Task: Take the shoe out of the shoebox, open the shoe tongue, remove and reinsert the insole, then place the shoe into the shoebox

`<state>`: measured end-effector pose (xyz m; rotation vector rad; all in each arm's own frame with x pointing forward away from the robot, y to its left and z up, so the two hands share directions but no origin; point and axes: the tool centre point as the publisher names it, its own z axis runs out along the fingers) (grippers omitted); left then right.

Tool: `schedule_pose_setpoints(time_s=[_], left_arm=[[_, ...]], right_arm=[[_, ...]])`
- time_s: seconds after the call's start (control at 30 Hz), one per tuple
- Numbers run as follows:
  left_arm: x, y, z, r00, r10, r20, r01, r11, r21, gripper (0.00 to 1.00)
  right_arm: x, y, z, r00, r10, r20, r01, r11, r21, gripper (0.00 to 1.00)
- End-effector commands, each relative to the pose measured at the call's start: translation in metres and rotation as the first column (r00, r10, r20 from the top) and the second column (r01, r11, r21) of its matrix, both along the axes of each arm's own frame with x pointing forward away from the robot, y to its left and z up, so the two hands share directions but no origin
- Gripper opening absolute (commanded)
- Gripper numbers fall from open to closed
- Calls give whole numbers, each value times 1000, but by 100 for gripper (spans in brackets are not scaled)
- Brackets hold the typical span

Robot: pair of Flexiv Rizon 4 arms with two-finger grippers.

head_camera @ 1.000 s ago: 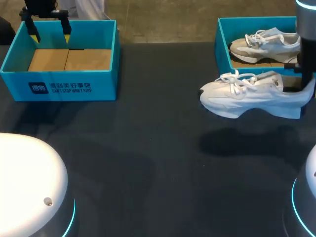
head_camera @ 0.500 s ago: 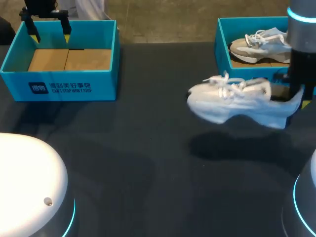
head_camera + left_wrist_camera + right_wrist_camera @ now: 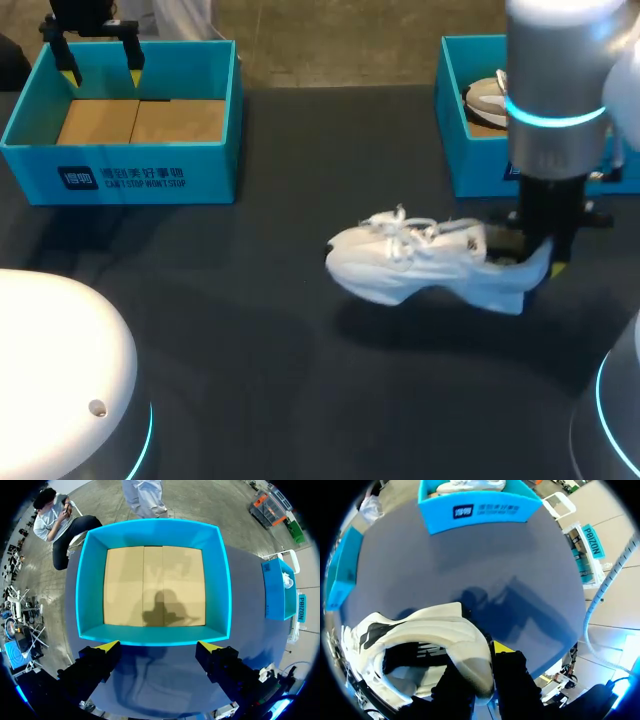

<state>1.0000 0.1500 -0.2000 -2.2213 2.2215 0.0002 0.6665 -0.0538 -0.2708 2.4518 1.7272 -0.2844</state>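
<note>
Down and toward the middle of the frame the white shoe (image 3: 430, 265) has travelled with the right gripper (image 3: 545, 262), away from the right shoebox (image 3: 470, 160) at the upper right, where a second shoe (image 3: 485, 100) lies. Both fingers pinch the heel, the toe points left, and the sole is low over the dark surface (image 3: 250, 330); whether it touches, I cannot tell. At the upper left, the left gripper (image 3: 100, 72) hangs with its fingers spread above the left shoebox (image 3: 120, 175), whose brown cardboard floor shows.
</note>
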Motion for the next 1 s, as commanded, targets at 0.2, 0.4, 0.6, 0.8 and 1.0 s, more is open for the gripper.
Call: schedule_pose_setpoints(time_s=[0.2,0.4,0.6,0.8,1.0], left_arm=[[0,0,0,1000,0,0,0,1000,0,100],[0,0,0,1000,0,0,0,1000,0,100],[0,0,0,1000,0,0,0,1000,0,100],[0,0,0,1000,0,0,0,1000,0,100],[0,0,0,1000,0,0,0,1000,0,100]], right_arm=[[-2,48,-43,999,39,-32,-40,999,-24,0],[0,69,-59,998,54,-36,-55,997,-45,0],[2,82,-69,998,57,-40,-60,996,-63,0],[-2,93,-80,995,78,-64,-83,994,-71,0],[-8,95,-88,994,89,-69,-94,993,-75,0]])
